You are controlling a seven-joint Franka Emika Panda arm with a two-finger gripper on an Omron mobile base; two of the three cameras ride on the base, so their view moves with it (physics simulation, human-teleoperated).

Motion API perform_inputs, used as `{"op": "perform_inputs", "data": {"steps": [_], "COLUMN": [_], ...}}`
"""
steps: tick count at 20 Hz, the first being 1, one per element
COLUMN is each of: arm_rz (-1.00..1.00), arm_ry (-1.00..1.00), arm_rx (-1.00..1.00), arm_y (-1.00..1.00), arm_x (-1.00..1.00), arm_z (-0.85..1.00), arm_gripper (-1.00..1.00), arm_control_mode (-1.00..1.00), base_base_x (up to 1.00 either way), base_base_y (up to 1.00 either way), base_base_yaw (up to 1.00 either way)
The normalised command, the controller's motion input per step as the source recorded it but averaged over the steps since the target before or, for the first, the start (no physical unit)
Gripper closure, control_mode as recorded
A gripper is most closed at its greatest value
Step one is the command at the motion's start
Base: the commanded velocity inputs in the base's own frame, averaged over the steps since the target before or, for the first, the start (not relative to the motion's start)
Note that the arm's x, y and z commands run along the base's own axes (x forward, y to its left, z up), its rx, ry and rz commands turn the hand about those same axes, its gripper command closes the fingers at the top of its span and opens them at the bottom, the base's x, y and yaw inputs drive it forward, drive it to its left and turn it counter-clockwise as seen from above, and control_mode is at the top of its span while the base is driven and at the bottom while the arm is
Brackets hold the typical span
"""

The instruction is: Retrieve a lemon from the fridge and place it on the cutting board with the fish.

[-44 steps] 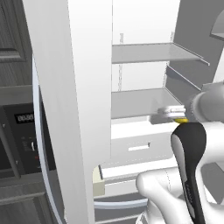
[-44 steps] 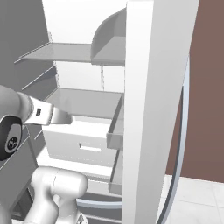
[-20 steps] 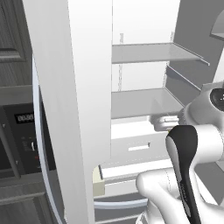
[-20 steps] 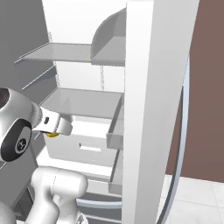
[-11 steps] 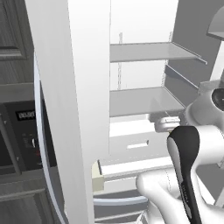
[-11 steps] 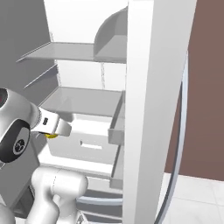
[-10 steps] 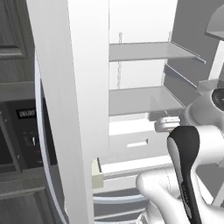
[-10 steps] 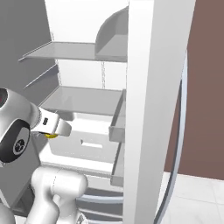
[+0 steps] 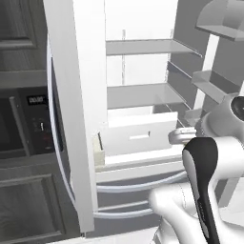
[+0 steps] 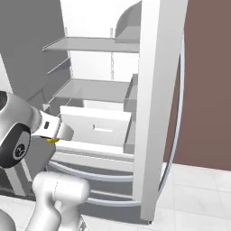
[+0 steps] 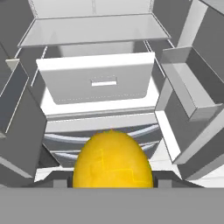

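Note:
The yellow lemon [image 11: 112,159] sits between my fingertips at the bottom of the hand view, and my gripper [image 11: 112,178] is shut on it. In the right base view a sliver of the lemon [image 10: 52,140] shows under the gripper [image 10: 57,134], which hangs in front of the open fridge [image 10: 155,90]. In the left base view the gripper [image 9: 177,137] is level with the fridge's white drawer [image 9: 138,138]. The fridge's shelves [image 11: 94,28] look bare. The cutting board and the fish are out of view.
The left fridge door [image 9: 76,105] stands open beside a dark built-in microwave [image 9: 24,128]. The right door [image 10: 158,117] stands open, with door bins [image 11: 188,83] on its inside. A brown wall [image 10: 207,81] and a tiled floor [image 10: 194,189] lie to the right.
Both base views have shifted against the fridge, so the camera has moved. The arm keeps its pose with the lemon held in the gripper.

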Motion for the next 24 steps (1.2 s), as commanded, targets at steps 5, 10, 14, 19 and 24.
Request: {"op": "perform_inputs", "data": {"steps": [5,10,14,19,24], "arm_rz": [0.00,0.00,0.00,0.00,0.00], "arm_ry": [0.00,0.00,0.00,0.00,0.00], "arm_rx": [0.00,0.00,0.00,0.00,0.00], "arm_y": [0.00,0.00,0.00,0.00,0.00], "arm_x": [0.00,0.00,0.00,0.00,0.00], "arm_z": [0.00,0.00,0.00,0.00,0.00], "arm_gripper": [1.00,1.00,1.00,1.00,1.00], "arm_control_mode": [1.00,1.00,1.00,1.00,1.00], "base_base_x": [-0.73,-0.63,-0.20,-0.13,-0.47], "base_base_y": [0.00,0.00,0.08,0.09,0.02], "base_base_yaw": [0.00,0.00,0.14,0.35,0.34]}}
